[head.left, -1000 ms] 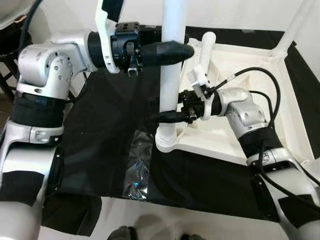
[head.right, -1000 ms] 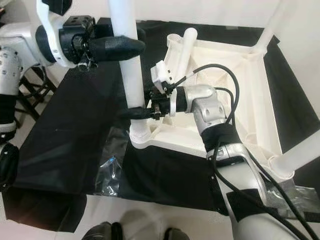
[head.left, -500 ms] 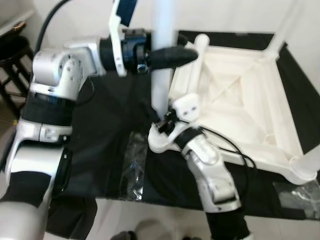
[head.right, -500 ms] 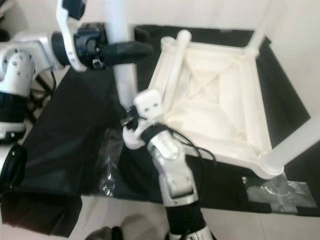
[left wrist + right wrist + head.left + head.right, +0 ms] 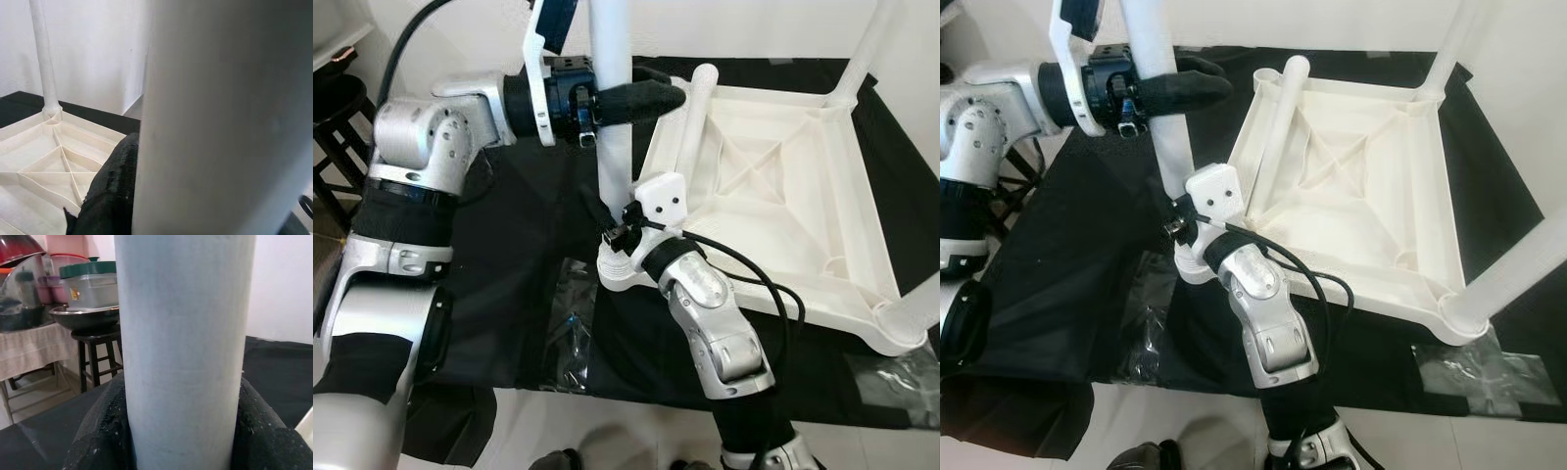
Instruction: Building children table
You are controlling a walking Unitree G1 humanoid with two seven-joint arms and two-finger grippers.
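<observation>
A white table top (image 5: 783, 211) lies upside down on a black cloth. A white leg (image 5: 610, 117) stands upright in the socket at its near left corner (image 5: 619, 274). My left gripper (image 5: 651, 93) is shut on this leg high up, its black fingers (image 5: 112, 186) on either side. My right gripper (image 5: 611, 231) is shut on the same leg just above the socket, and the leg (image 5: 183, 357) sits between its fingers (image 5: 98, 431). A loose white leg (image 5: 690, 122) lies across the top's left side.
Two more legs stand fitted, one at the far right corner (image 5: 864, 54) and one at the near right corner (image 5: 918, 305). Crumpled clear plastic (image 5: 573, 333) lies on the cloth by my feet. A dark stool (image 5: 335, 108) holding pots and containers (image 5: 90, 289) stands to the left.
My right arm has swung from the right side round to the near side, and its gripper stays low on the leg. The camera has shifted. My left gripper keeps its hold.
</observation>
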